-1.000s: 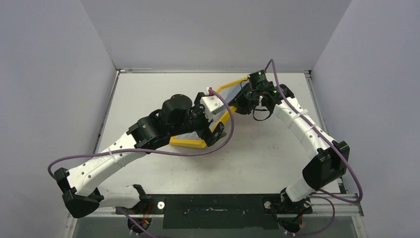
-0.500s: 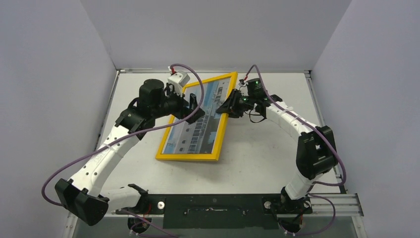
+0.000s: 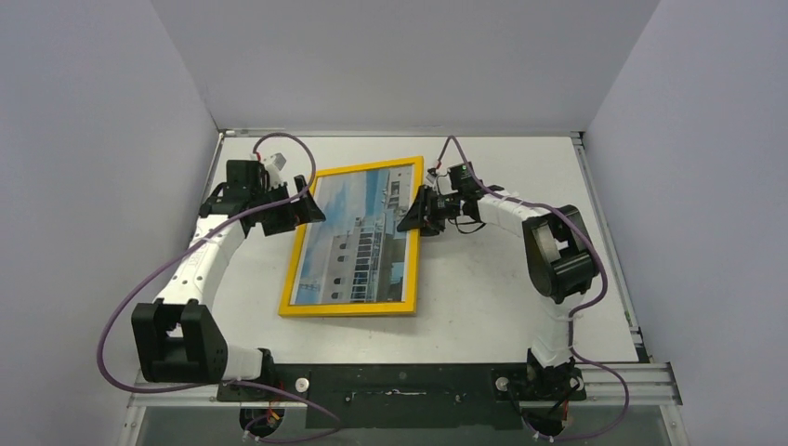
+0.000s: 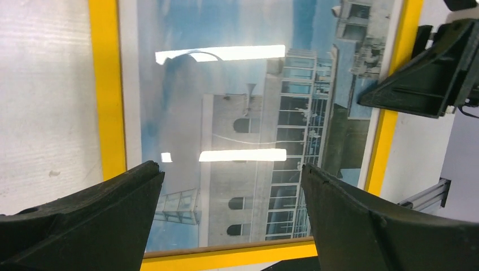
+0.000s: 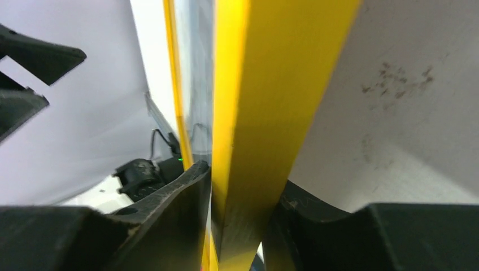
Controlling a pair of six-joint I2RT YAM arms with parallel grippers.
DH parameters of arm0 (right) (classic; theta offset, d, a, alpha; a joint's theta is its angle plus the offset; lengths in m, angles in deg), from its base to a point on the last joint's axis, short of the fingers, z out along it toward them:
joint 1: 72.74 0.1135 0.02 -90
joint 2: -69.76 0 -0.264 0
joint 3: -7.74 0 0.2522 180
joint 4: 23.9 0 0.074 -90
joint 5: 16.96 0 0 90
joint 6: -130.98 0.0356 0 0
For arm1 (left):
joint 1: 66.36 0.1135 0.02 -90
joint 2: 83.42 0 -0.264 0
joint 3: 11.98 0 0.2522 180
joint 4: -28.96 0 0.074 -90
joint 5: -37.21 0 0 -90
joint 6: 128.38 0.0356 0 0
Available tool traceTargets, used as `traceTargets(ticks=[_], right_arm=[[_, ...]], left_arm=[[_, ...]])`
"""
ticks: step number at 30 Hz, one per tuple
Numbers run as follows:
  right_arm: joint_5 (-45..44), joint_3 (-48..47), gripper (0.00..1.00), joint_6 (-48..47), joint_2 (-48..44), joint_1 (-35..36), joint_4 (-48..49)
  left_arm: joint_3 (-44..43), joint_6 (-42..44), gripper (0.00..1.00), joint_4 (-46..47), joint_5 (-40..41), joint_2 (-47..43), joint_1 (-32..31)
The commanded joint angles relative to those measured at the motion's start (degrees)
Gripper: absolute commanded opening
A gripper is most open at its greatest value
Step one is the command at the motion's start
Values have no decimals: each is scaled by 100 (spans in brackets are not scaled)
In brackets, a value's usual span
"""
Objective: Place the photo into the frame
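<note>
The yellow frame [image 3: 299, 263] is held tilted, front up, over the table, with the photo [image 3: 358, 242] of a pale building and blue sky inside it. My right gripper [image 3: 412, 216] is shut on the frame's right edge about midway along it; in the right wrist view the yellow edge [image 5: 254, 113] sits pinched between both fingers. My left gripper [image 3: 309, 206] is open and empty just off the frame's left edge near the far corner. The left wrist view looks down on the photo [image 4: 248, 141] and the frame [image 4: 104, 101] between its spread fingers.
The white table [image 3: 502, 279] is walled by grey panels at the back and both sides. A metal rail [image 3: 400, 133] runs along the far edge. The arm bases sit on a black plate [image 3: 400, 386] at the near edge.
The frame came down from a tilted hold to a flatter one just over the table. My left gripper drew back to the left. My right gripper stayed shut on the right edge.
</note>
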Motion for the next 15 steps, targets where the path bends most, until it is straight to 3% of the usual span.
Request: traceTargets(ticks=[1, 4, 11, 15], right_arm=[[469, -251, 41, -815, 184, 0, 690], [663, -344, 60, -1320, 325, -10, 302], [450, 101, 64, -1381, 142, -17, 325], [-44, 492, 75, -1456, -150, -31, -58]], left_arm=[[174, -238, 92, 39, -149, 314, 423], [124, -221, 92, 5, -343, 553, 661], [17, -301, 92, -360, -232, 649, 679], [98, -403, 92, -727, 30, 477, 680]])
